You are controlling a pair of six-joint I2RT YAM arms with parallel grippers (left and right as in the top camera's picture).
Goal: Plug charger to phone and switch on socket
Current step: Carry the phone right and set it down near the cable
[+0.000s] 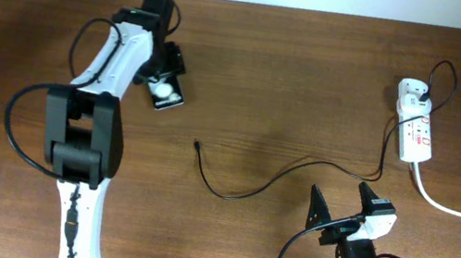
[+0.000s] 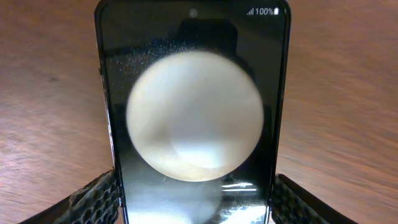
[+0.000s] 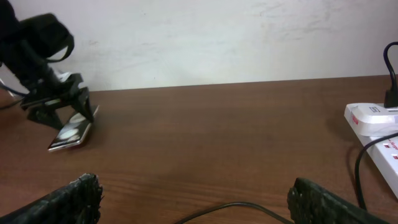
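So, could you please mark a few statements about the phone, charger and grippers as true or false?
1. The charger's plug tip lies loose on the table, not in the phone. True.
2. The right gripper is clamped on the cable. False: its fingers are spread wide with nothing between them, and the cable lies on the table.
3. The left gripper has a finger at each long edge of the phone. True.
4. The phone lies right beside the socket. False: the phone is towards the left of the overhead view and the socket is near its right edge, well apart.
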